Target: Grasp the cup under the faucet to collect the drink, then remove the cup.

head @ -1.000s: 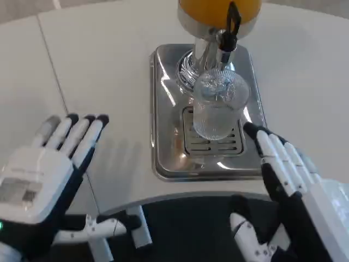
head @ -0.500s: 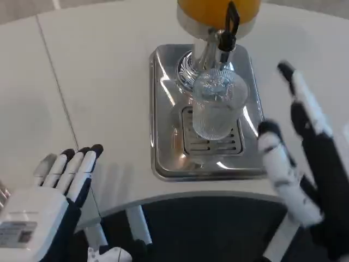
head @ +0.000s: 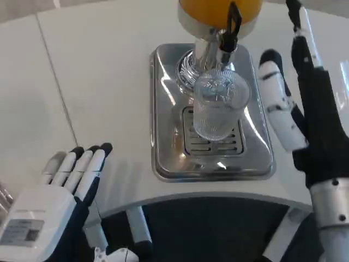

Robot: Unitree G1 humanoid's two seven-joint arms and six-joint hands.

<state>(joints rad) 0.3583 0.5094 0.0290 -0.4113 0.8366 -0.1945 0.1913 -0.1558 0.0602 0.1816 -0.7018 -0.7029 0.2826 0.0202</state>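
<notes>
Centre frame, the clear cup [head: 219,109] stands upright on the drip tray [head: 163,109] beneath the faucet [head: 228,34]. Right hand [head: 297,103], fingers spread and empty, is just right of it and nearer; left hand [head: 60,191] lies open, lower left.

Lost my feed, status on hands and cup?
Right hand open, raised beside cup, not touching. Left hand open, low. Cup empty under faucet. Path clear.

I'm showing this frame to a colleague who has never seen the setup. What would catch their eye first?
Likely the clear ribbed cup standing on the shiny steel drip tray at the table's middle, right under the black-handled faucet of the orange drink dispenser. Next, the right hand raised beside the tray with fingers apart, and the left hand open at lower left.
</notes>
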